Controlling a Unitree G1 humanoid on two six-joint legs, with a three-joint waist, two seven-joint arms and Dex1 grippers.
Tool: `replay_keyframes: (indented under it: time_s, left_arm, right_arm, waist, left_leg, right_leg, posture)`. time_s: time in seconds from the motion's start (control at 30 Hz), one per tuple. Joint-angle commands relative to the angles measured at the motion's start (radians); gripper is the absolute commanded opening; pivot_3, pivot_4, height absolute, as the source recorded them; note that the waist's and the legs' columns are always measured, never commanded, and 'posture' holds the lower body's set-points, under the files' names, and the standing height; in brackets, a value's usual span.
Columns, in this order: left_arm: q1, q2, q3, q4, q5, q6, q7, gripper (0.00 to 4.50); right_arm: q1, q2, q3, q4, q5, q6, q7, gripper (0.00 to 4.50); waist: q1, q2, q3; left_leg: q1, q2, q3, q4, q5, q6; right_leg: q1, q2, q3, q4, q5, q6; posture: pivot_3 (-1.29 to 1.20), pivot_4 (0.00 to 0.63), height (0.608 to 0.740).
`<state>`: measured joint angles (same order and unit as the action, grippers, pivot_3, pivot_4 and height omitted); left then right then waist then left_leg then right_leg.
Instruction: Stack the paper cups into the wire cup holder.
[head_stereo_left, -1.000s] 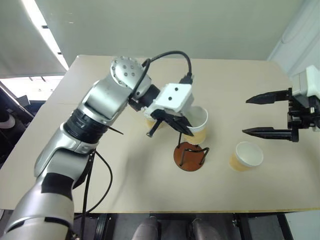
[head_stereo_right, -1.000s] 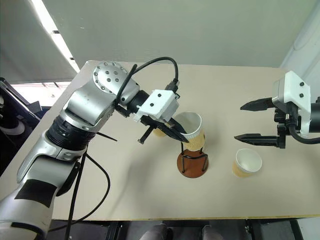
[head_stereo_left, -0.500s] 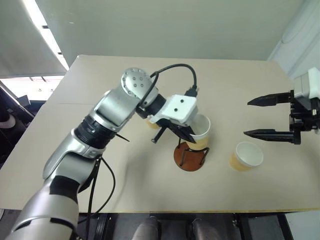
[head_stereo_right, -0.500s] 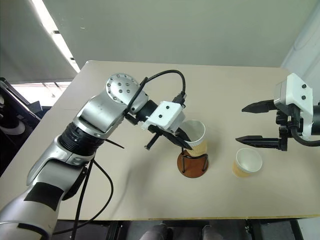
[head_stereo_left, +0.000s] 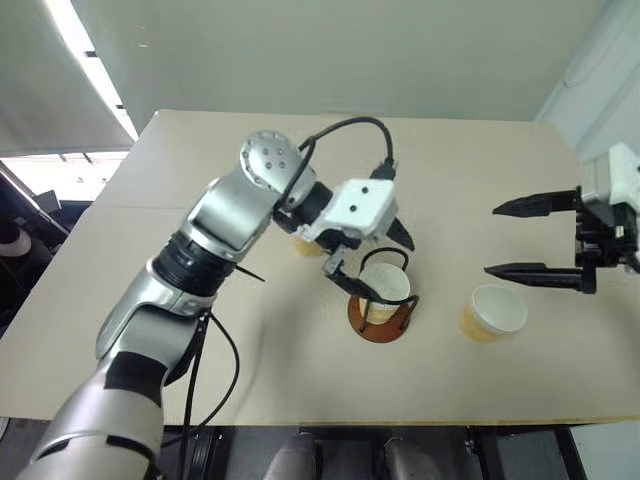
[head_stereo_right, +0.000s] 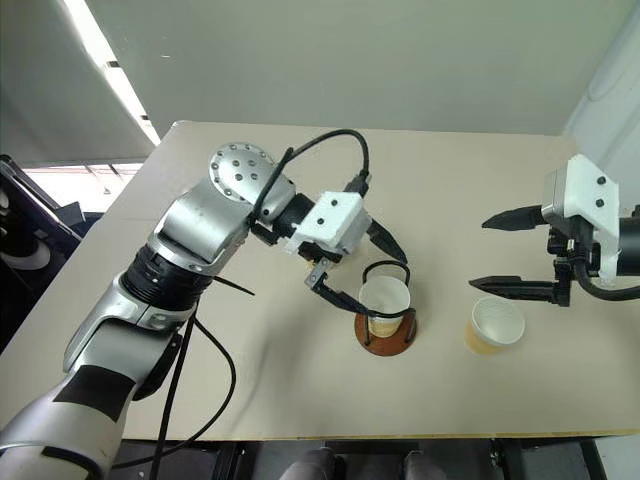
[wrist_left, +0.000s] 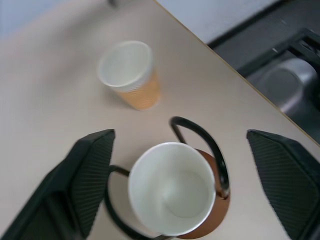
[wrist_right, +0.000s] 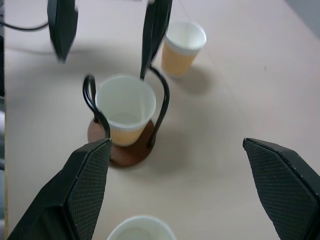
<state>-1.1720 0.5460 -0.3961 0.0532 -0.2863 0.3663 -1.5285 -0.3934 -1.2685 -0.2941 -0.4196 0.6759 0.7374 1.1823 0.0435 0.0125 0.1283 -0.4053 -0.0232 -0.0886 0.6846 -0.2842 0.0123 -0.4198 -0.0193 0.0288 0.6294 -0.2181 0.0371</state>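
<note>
1. Three paper cups total: one cup (head_stereo_left: 385, 285) sits upright inside the wire cup holder (head_stereo_left: 379, 318), about dead centre of the worktop (head_stereo_left: 250, 370).
2. Second cup (head_stereo_left: 492, 312) stands at roughly 3 o'clock from the holder, well apart from it.
3. Third cup (wrist_right: 184, 46) is at about 10 o'clock from the holder; head views mostly hide it behind the left arm, but the right wrist view shows it plainly, upright.
4. Left hand (head_stereo_left: 372, 260) hovers just over the holder, fingers spread wide on either side of the seated cup, not touching it.
5. Right hand (head_stereo_left: 520, 238) is spread too, holding nothing, above the second cup.
</note>
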Motion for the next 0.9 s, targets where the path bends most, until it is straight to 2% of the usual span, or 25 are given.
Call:
replay_keyframes:
  time_s: [0.03, 0.2, 0.37, 0.57, 0.9]
  left_arm:
    - [-0.023, 0.014, 0.129, -0.013, -0.077, 0.087, 0.050, 4.44]
    - [0.002, 0.070, 0.233, -0.083, -0.197, 0.265, 0.073, 4.44]
    - [0.058, 0.158, 0.263, -0.137, -0.203, 0.300, 0.093, 4.44]
    - [0.085, 0.202, 0.271, -0.162, -0.207, 0.319, 0.128, 4.44]
    - [0.112, 0.222, 0.267, -0.210, -0.219, 0.338, 0.154, 4.44]
  right_arm:
    - [0.075, -0.004, -0.089, -0.071, -0.007, 0.023, -0.023, 4.32]
    - [0.221, -0.007, -0.156, -0.121, -0.046, 0.026, -0.017, 4.32]
    - [0.344, -0.022, -0.179, -0.138, -0.109, 0.002, 0.013, 4.32]
    - [0.410, -0.021, -0.143, -0.133, -0.177, -0.067, 0.032, 4.32]
    - [0.417, -0.011, 0.024, -0.079, -0.314, -0.211, 0.023, 4.32]
  waist:
    - [0.000, 0.000, 0.000]
    - [0.000, 0.000, 0.000]
    - [0.000, 0.000, 0.000]
    - [0.000, 0.000, 0.000]
    - [-0.001, 0.000, 0.000]
  left_leg:
    - [0.000, 0.000, 0.000, 0.000, 0.000, 0.000]
    - [0.000, 0.000, 0.001, 0.000, 0.000, 0.000]
    - [0.002, 0.000, 0.001, 0.000, 0.000, 0.000]
    - [0.002, 0.000, 0.001, 0.003, 0.000, 0.000]
    - [0.003, 0.000, 0.001, 0.006, 0.000, 0.001]
  right_leg:
    - [0.000, 0.000, 0.000, 0.000, 0.000, 0.000]
    - [0.000, 0.000, 0.000, 0.000, 0.000, 0.000]
    - [0.001, 0.000, 0.000, 0.000, 0.000, 0.000]
    - [0.002, 0.000, 0.001, 0.001, 0.000, 0.000]
    - [0.003, 0.000, 0.000, 0.003, 0.000, 0.001]
  posture:
    - [0.00, 0.150, 0.740]
    - [0.00, 0.150, 0.740]
    - [0.00, 0.150, 0.740]
    - [0.00, 0.150, 0.740]
    - [0.00, 0.150, 0.740]
